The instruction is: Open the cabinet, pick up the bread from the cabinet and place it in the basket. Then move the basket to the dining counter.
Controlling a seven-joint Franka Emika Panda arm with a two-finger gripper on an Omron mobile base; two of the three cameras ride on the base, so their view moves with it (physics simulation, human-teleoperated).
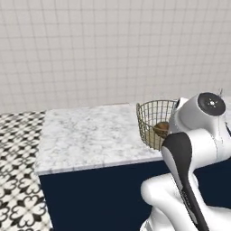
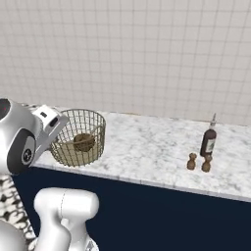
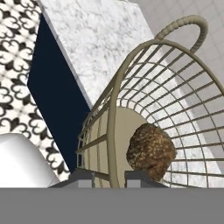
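Observation:
The tan wire basket (image 1: 152, 118) (image 2: 81, 139) (image 3: 144, 87) stands at the near edge of the marble dining counter (image 1: 90, 135) (image 2: 157, 147) (image 3: 96, 39). The brown bread (image 1: 160, 129) (image 2: 84, 142) (image 3: 151, 151) lies inside it on the bottom. My gripper (image 3: 110, 177) is shut on the basket's near rim, with a wire of the rim between the two dark fingertips. Whether the basket rests on the slab or hangs just above it, I cannot tell. The cabinet is out of view.
A dark bottle (image 2: 209, 139) and two small brown shakers (image 2: 191, 161) (image 2: 207, 163) stand on the counter to the right. The counter's navy front (image 1: 99, 194) drops to a black-and-white patterned floor (image 1: 18, 158) on the left. A tiled wall (image 1: 113, 49) rises behind.

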